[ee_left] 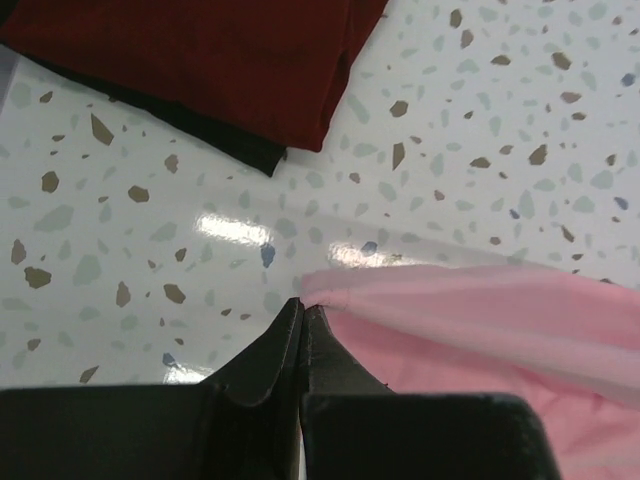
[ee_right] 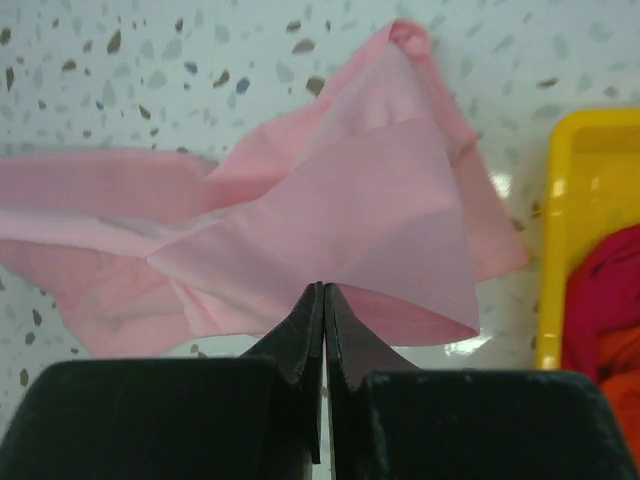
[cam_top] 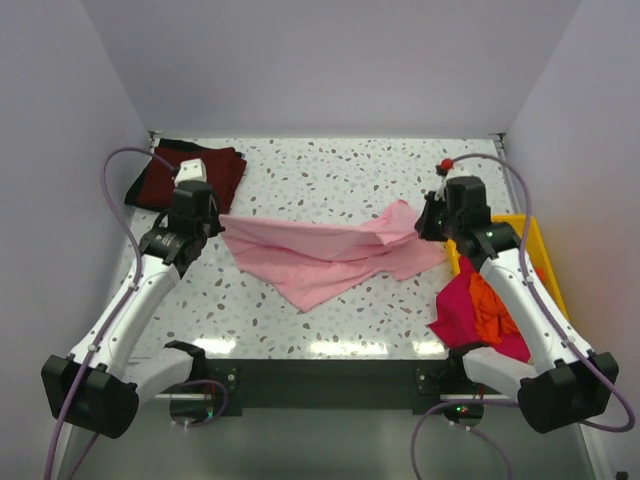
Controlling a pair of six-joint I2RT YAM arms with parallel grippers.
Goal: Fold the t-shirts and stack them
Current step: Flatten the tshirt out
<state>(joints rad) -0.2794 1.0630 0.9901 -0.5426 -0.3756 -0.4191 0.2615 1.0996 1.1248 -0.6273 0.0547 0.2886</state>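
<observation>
My left hand (ee_left: 302, 305) is clamped together on the left corner of the pale pink cotton t-shirt (cam_top: 320, 255), and my right hand (ee_right: 323, 290) is clamped on its right end. The shirt hangs stretched between them over the speckled worktop (cam_top: 330, 165). Beyond its left corner a folded dark maroon t-shirt (cam_top: 225, 170) rests on a black t-shirt (ee_left: 240, 150). To its right, a magenta t-shirt (cam_top: 458, 310) and a bright orange t-shirt (cam_top: 490, 312) spill from a shallow yellow plastic tray (cam_top: 540, 240).

Overhead view covers whole desk (cam_top: 330, 170). Wrist views look closely past left claw (ee_left: 302, 312), right claw (ee_right: 323, 292); all share pale pink t-shirt (cam_top: 320, 255).
</observation>
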